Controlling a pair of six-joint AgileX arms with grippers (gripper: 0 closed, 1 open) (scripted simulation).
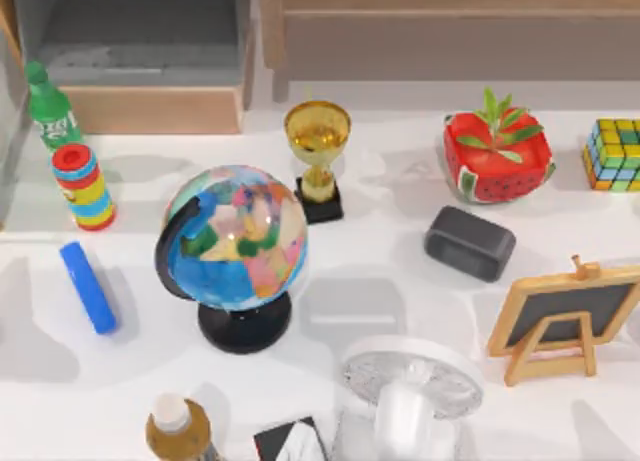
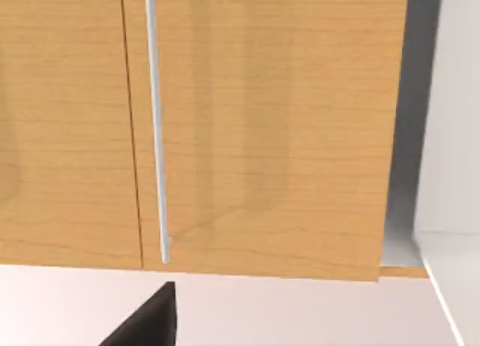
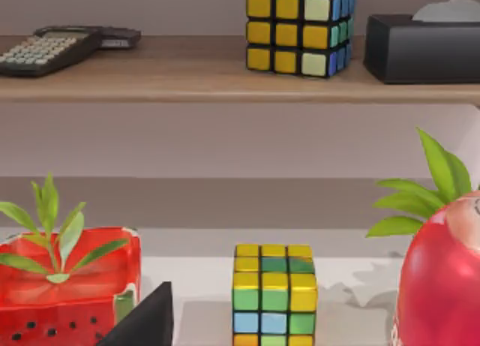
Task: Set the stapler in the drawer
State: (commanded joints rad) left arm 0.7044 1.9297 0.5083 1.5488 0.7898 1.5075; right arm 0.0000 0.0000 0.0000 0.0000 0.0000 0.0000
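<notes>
While the small bright blue plastic stapler (image 1: pixel 88 286) lies flat on the white table (image 1: pixel 340 281) at its left side, in front of the rainbow ring-stack toy (image 1: pixel 82 186) and left of the multicoloured globe on a black stand (image 1: pixel 235 251), it is touched by nothing. Boxy light-wood drawer (image 1: pixel 150 109) stands pulled open at the far left; its grey inside holds nothing that can be seen. Green plastic bottle (image 1: pixel 48 106) stands just beside its front panel. Red watermelon-patterned planter (image 1: pixel 497 159) holds a green leafy sprig. Long brown wooden shelf unit (image 3: pixel 225 79) carries a dark calculator (image 3: pixel 52 49), a colour-tiled puzzle cube (image 3: pixel 300 31) and a black tissue box (image 3: pixel 420 46). Left wrist view faces light wood panelling (image 2: pixel 262 136). Whether either gripper is clenched or released cannot be told.
</notes>
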